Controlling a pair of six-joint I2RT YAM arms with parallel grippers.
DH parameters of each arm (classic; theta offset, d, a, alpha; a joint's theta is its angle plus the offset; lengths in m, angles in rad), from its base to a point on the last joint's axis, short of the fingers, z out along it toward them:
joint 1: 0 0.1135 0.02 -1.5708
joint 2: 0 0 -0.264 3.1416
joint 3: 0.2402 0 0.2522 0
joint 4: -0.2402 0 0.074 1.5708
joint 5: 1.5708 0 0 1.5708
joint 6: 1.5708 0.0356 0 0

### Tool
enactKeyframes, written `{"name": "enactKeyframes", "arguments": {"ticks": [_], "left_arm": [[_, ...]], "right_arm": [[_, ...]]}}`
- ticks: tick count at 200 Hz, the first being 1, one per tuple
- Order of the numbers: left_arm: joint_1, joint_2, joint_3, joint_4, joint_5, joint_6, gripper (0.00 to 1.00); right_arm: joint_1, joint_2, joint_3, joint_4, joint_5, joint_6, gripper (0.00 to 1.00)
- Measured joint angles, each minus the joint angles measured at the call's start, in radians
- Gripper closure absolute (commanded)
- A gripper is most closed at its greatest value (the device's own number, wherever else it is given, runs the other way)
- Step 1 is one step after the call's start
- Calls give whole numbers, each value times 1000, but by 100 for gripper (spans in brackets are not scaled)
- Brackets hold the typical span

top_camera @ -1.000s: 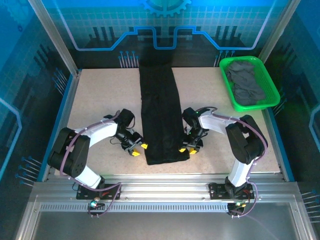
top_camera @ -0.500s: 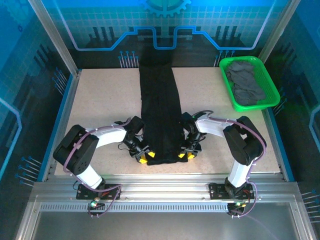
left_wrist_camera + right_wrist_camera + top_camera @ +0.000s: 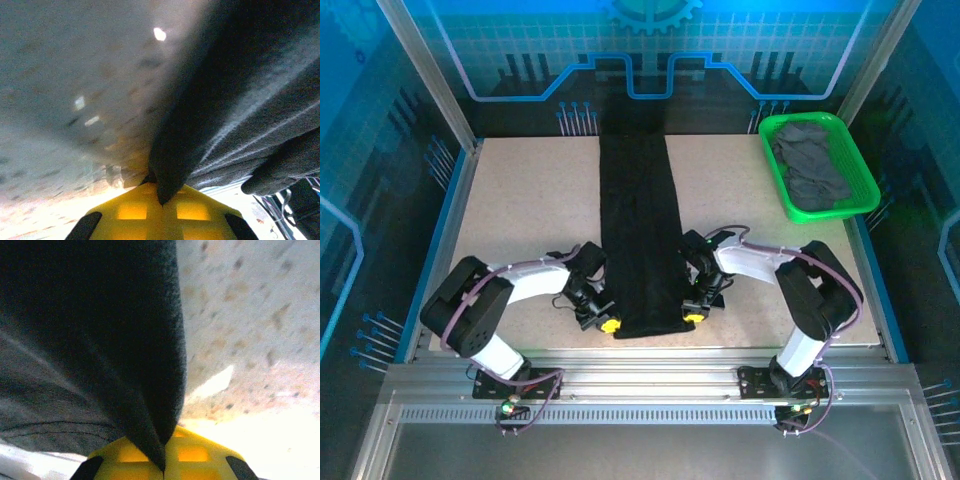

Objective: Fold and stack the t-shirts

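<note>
Black t-shirt (image 3: 640, 230) — folded into a long thin strip, lying down the middle of the worktop (image 3: 520, 200), from the far edge almost to the near edge. Left gripper (image 3: 610, 325) shut tight on the near left corner of the strip. Right gripper (image 3: 694, 317) shut tight on the near right corner. Up close, dark cloth squeezed between the yellow fingers (image 3: 135, 212) on both sides. Two corners held at once, most likely to keep the near end straight and lift it over toward the far end for the next fold. Grey t-shirts (image 3: 810, 170) heaped in the green basket (image 3: 772, 155) at the far right corner — out of the way, waiting for a turn. No stack yet.
</note>
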Motion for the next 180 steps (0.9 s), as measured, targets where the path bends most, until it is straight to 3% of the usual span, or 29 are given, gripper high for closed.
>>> {"name": "enactKeyframes", "arguments": {"ticks": [61, 94, 122, 180], "left_arm": [[13, -268, -9, -55, -20, -59, 100], [109, -356, 95, -20, -68, -117, 100], [202, -272, 194, 55, -91, -151, 100], [325, 47, 463, 160, -121, -133, 100]], "right_arm": [[10, -149, 62, -99, -24, 50, 100], [-58, -151, 229, -141, -10, 68, 100], [-137, -61, 412, -141, 1, 67, 100], [-235, 284, 788, -127, 25, 48, 100]]}}
